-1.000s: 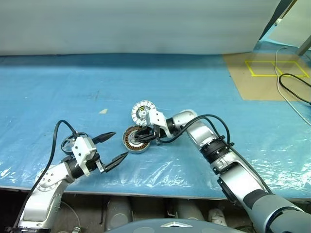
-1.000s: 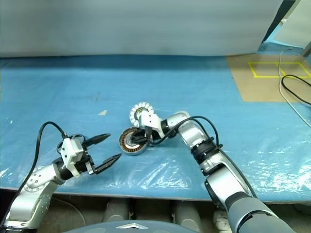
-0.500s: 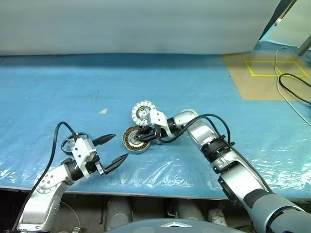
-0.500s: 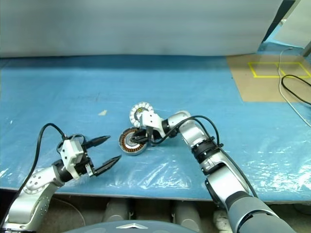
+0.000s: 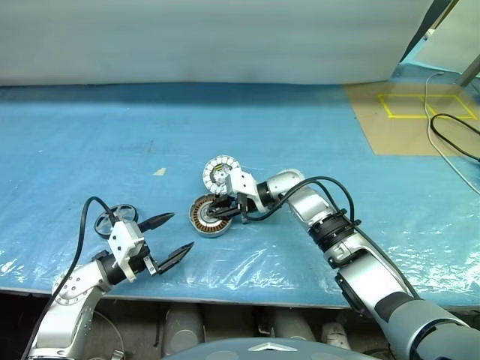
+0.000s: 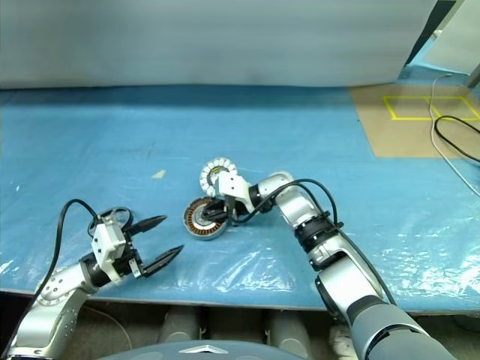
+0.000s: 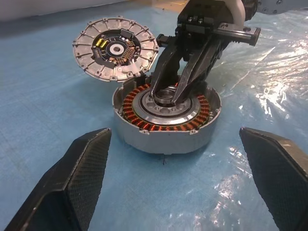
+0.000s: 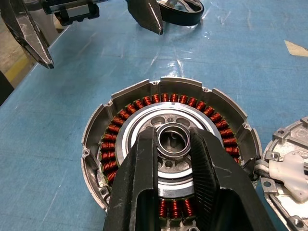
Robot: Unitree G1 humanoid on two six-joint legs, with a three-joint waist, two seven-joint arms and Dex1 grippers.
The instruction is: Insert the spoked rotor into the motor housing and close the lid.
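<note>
The motor housing [image 5: 208,217] is a grey round shell ringed with copper windings, lying mid-table. My right gripper [image 8: 172,139] reaches in from the right and is shut on the small silver hub ring at its centre. Just behind it lies the lid [image 7: 115,50], a flat finned disc with a circuit board at its middle. The spoked rotor [image 5: 109,220], a dark ring with spokes, rests near the front left, partly behind my left arm's cable. My left gripper [image 5: 182,231] is open and empty. It points at the housing from the front left, a short way off.
Wrinkled blue plastic sheet [image 5: 315,135] covers the table, whose front edge [image 5: 247,283] runs just below my arms. A small pale scrap [image 5: 159,172] lies left of the lid. Far right, black cable [image 5: 450,131] loops over a brown patch with a yellow tape square [image 5: 424,105].
My left gripper has drawn back a little toward the front left edge, still open, uncovering more of the dark spoked ring. The right gripper and housing have not moved.
</note>
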